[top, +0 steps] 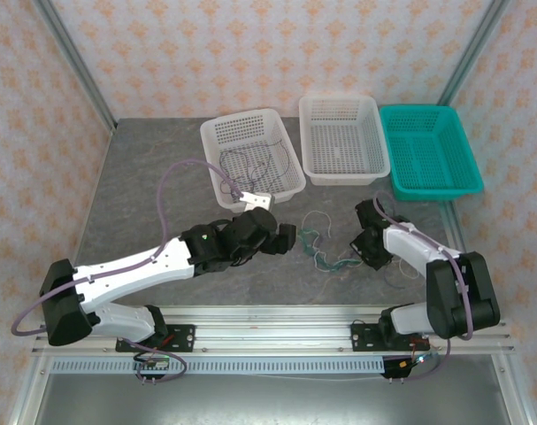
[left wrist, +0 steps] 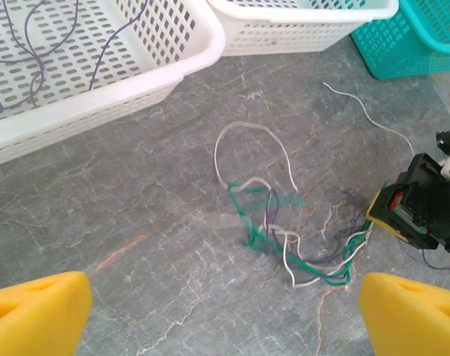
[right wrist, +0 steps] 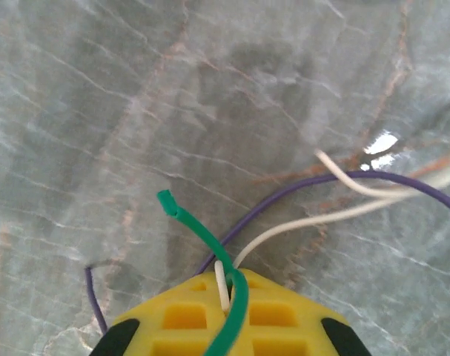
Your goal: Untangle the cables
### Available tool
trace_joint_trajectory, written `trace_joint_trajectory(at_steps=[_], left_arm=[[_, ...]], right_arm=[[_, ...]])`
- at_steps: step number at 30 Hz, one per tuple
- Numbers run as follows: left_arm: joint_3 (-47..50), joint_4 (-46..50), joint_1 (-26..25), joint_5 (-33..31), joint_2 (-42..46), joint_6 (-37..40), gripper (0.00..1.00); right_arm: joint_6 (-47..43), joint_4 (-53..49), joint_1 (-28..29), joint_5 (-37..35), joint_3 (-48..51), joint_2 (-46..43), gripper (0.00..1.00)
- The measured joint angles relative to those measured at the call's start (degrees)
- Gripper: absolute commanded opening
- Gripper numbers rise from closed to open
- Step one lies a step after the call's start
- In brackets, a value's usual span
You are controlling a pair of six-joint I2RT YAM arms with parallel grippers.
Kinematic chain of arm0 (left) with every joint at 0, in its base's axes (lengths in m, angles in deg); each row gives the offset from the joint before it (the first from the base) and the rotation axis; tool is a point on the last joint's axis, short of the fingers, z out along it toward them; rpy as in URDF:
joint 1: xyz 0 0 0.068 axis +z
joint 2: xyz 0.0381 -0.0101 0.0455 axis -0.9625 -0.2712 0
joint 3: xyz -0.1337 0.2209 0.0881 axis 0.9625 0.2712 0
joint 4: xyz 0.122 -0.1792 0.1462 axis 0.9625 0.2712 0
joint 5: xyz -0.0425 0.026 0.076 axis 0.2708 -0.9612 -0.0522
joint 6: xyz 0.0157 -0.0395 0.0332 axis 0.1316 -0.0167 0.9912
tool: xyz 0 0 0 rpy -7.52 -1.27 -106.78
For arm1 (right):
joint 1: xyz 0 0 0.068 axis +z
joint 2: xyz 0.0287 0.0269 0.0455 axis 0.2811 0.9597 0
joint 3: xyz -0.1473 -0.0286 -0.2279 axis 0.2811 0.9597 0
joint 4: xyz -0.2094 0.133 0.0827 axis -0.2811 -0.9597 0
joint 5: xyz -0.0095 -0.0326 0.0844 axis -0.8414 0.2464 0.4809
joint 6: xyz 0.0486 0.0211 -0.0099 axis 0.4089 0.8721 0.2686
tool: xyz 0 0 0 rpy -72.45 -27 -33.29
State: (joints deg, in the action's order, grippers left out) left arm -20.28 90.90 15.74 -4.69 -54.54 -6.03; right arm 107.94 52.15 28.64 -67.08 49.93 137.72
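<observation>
Lying mid-frame in the top view, the cables stretch left to right on the table. The right gripper pinches their green and white ends. The left gripper, spread wide, sits just left of them, but higher up.

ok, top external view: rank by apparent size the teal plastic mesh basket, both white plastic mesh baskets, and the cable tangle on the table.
1. Teal plastic mesh basket, middle white plastic mesh basket, left white plastic mesh basket: too alike to rank.
2. Tangle of thin white, green and purple cables: smallest.
</observation>
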Motion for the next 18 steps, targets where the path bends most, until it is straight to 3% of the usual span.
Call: trace_joint_trajectory(at_steps=[4, 12, 18], left_arm=[[0.0, 0.1, 0.0, -0.7, 1.2, -0.4, 0.93], [0.0, 0.3, 0.2, 0.2, 5.7, -2.9, 0.93], [-0.3, 1.0, 2.1, 2.4, 7.4, -4.9, 0.93]], right_arm=[[-9.8, 6.1, 0.0, 0.5, -3.0, -2.6, 0.0], [-41.2, 20.0, 6.3, 4.6, -5.7, -25.2, 0.0], [-65.3, 18.3, 11.5, 13.1, -13.4, -22.9, 0.0]])
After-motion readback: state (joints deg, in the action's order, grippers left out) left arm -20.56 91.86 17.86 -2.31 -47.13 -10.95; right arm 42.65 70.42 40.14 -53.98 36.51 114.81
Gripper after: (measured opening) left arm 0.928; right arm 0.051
